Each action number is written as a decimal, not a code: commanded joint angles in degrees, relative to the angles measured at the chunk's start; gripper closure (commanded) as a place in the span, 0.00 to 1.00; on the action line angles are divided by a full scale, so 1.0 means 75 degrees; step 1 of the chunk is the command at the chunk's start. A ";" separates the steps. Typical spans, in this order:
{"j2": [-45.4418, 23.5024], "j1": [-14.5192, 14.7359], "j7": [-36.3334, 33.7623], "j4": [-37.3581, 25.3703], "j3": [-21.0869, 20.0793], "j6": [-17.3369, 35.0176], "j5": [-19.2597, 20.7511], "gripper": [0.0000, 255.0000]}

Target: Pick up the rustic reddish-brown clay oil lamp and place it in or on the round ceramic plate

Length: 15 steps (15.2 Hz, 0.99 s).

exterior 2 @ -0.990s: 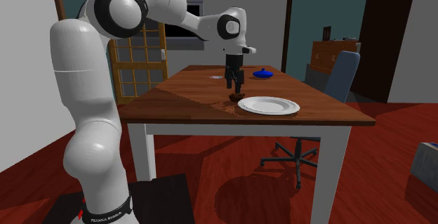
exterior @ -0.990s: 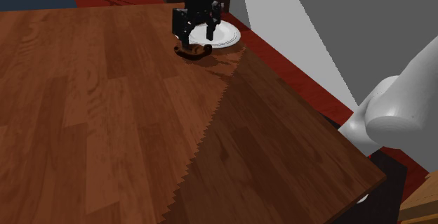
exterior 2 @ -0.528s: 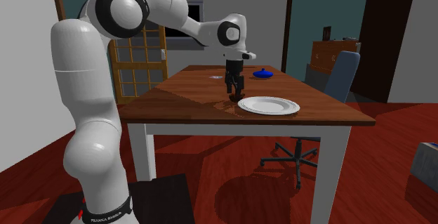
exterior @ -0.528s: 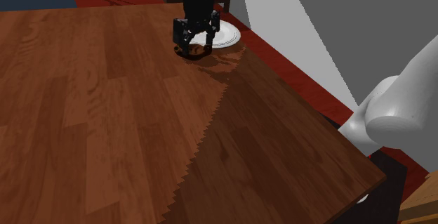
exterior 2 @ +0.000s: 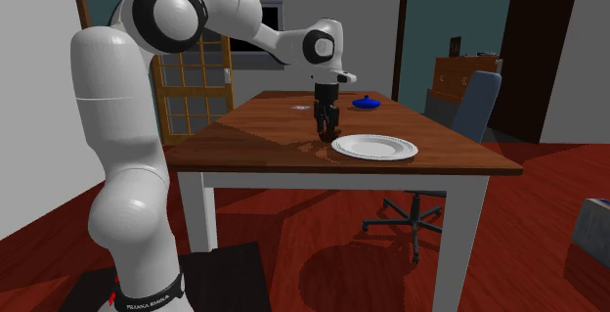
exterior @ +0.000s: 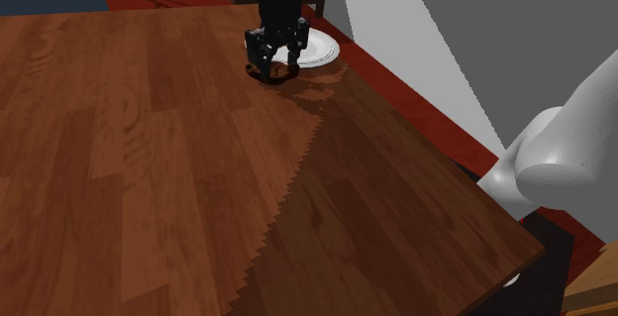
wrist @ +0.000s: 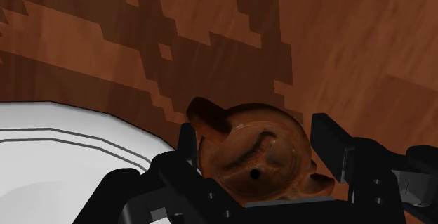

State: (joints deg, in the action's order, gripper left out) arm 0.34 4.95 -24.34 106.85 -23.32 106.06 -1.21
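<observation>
Change: gripper (exterior: 274,70) lower than a second ago, now down over the clay oil lamp (wrist: 253,156).
Fingers: flank the lamp, apparently clasping it.
Lamp: on wooden table (exterior: 149,165), just beside white plate (wrist: 63,138).

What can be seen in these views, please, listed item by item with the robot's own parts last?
oil lamp: one, reddish-brown, on the table just off the plate's rim, at the gripper
plate: one, white, round, near the table's front edge in the second exterior view
table: one, brown wood top on white legs
small lidded object: one, blue, at the table's far end
office chair: one, blue-grey, beside the table
cabinet: one, brown wood, through the doorway
paned door: one, wood-framed, behind the arm
floor: dark red wood
arm: one, white with dark joints, reaching over the table
gripper: one, black, lowered onto the oil lamp
</observation>
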 commanded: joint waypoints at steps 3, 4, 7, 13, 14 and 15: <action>0.0002 0.0000 0.0001 0.0006 0.0001 -0.0003 -0.0001 1.00; 0.0003 -0.0001 0.0002 0.0007 0.0001 -0.0003 -0.0001 1.00; 0.0005 -0.0001 0.0000 -0.0089 0.0002 -0.0100 -0.0002 1.00; 0.0025 -0.0004 -0.0004 -0.0684 0.0005 -0.0713 -0.0007 1.00; 0.0022 -0.0004 -0.0007 -0.0790 0.0005 -0.0817 -0.0005 1.00; 0.0017 -0.0004 -0.0010 -0.0898 0.0005 -0.0920 -0.0003 1.00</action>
State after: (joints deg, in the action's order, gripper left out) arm 0.48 4.95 -24.45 100.90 -23.31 99.95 -1.24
